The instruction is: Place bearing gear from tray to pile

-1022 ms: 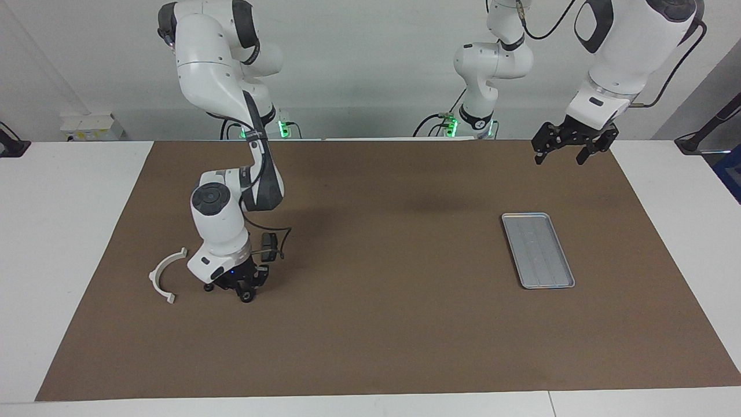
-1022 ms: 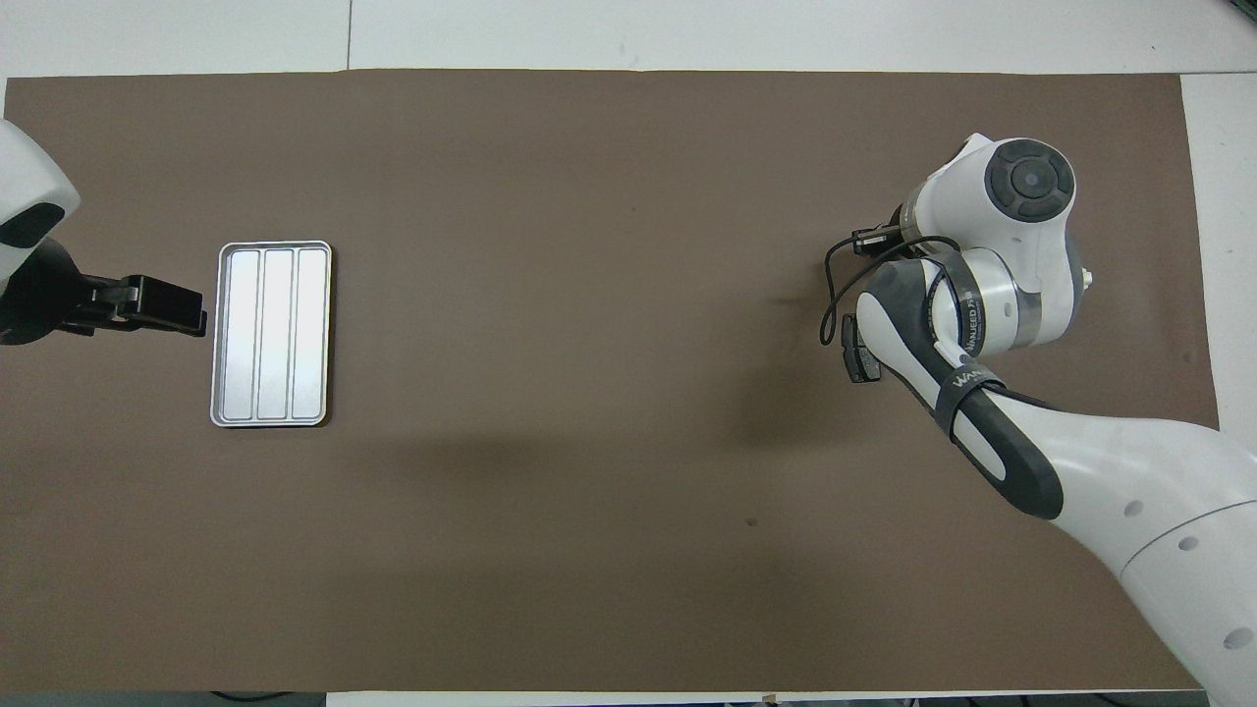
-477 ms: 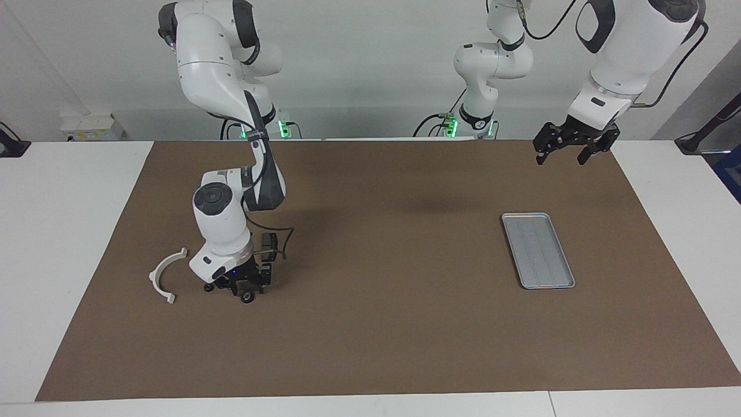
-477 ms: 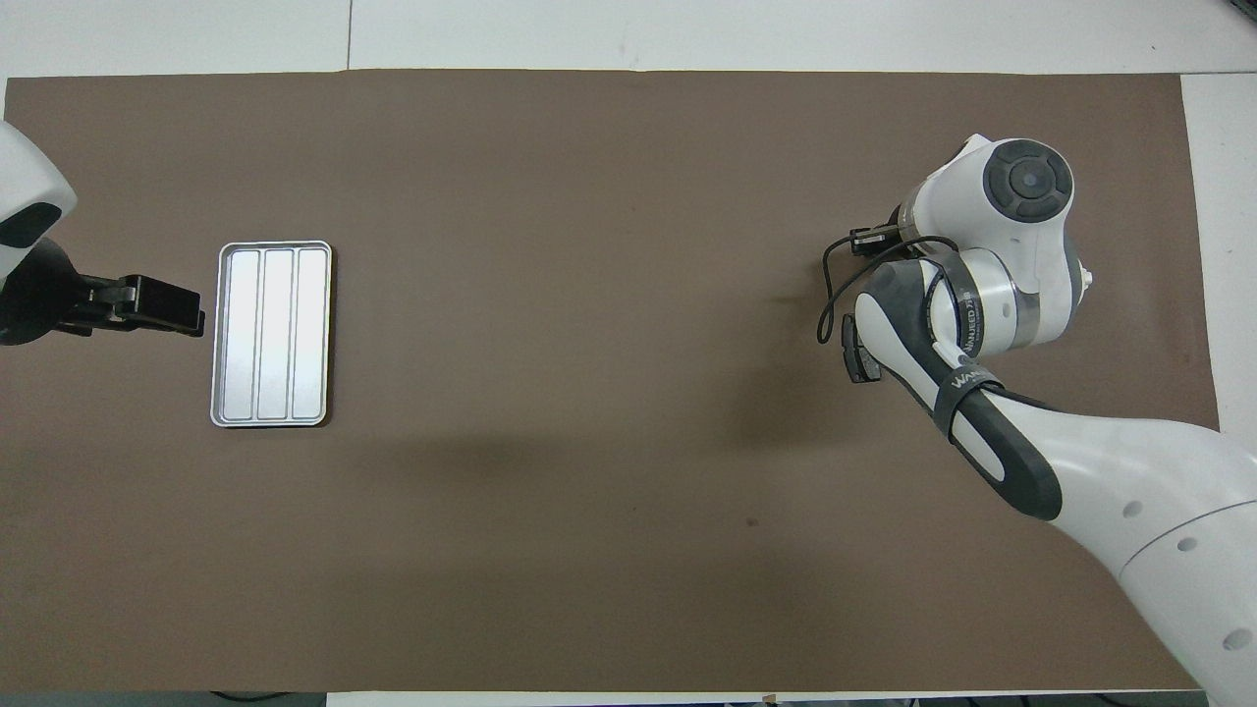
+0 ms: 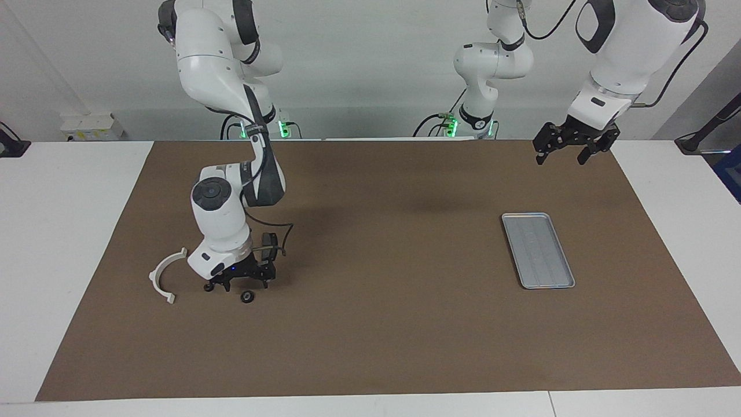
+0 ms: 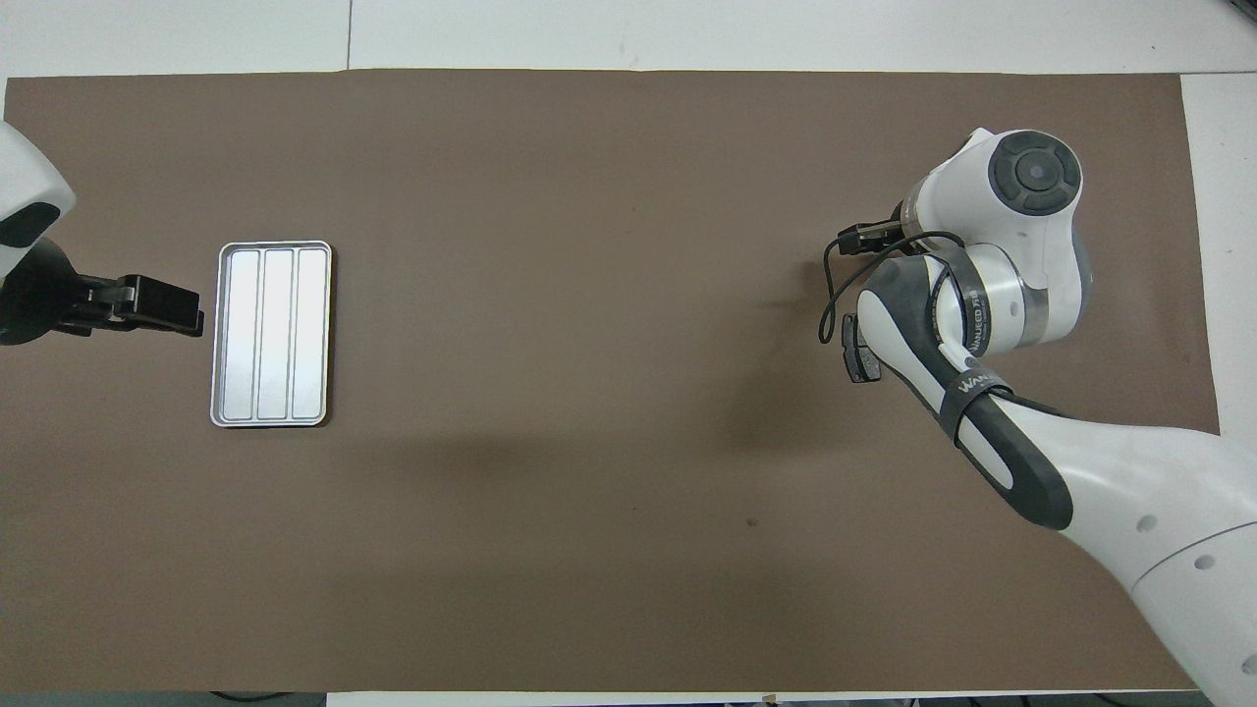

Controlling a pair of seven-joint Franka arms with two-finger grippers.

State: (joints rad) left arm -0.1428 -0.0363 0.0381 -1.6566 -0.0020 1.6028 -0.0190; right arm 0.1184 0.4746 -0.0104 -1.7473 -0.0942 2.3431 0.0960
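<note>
Facing view. Right claw low over the worktop toward the right arm's end, fingers spread, holding nothing. The gear, a small dark round piece, lies on the worktop just under and clear of the claw, a little farther from the robots. White arc lies beside it, toward the worktop's edge. A dark pad shows by the claw, nearer the robots; a second one I cannot make out. Tray sits well apart toward the left arm's end, with nothing in it that I can see. Left claw hangs high, open and empty, over the worktop's edge nearer the robots than the tray; that arm waits.

Judgement: the gear looks delivered to the pile. It is likely metal, stiff, dense for its bulk, smooth-rimmed and prone to roll if set on edge. Best taken across the outer rim, lying flat.

Overhead view. Right arm's wrist covers the gear, the arc and its own claw. Only a pad's edge shows past the arm. Tray plain to see, ridged. Left claw enters just beside the tray, partly cut off by the frame edge.
</note>
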